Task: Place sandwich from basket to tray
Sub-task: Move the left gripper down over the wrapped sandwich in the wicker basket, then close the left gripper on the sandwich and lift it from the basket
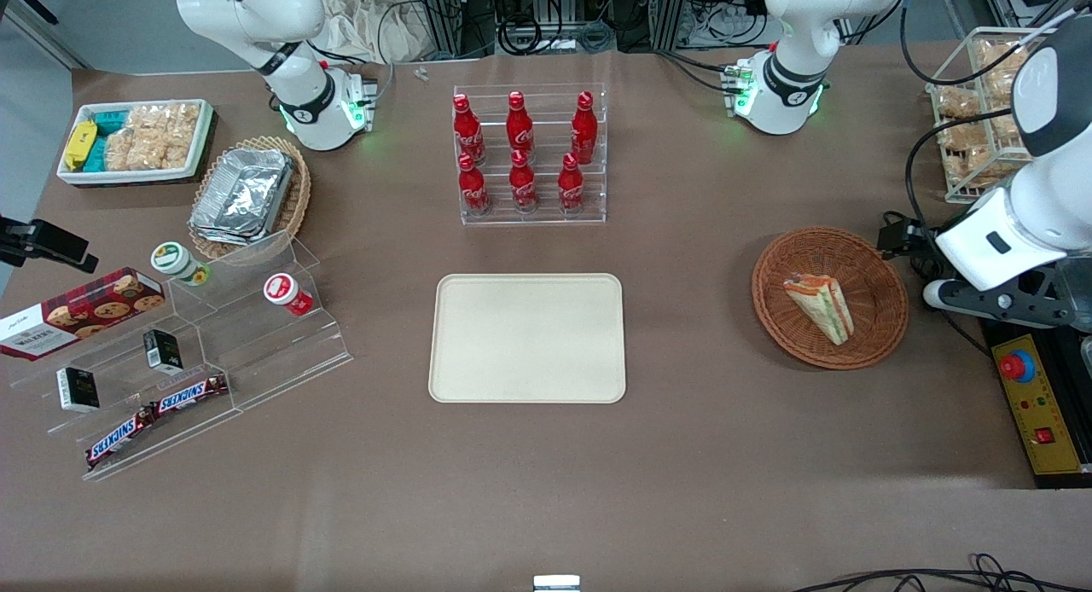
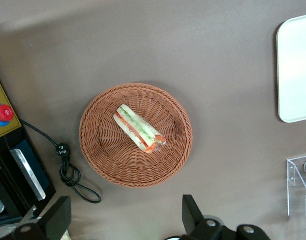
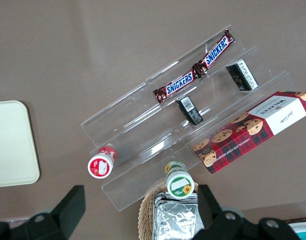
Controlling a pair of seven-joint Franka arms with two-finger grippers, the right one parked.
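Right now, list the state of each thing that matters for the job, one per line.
Wrapped triangular sandwich: lying in the basket, untouched.
Round reddish-brown wicker basket: on the table, holding only the sandwich.
Cream rectangular tray: flat on the table, nothing on it.
Left gripper: above the basket, fingers open, holding nothing.
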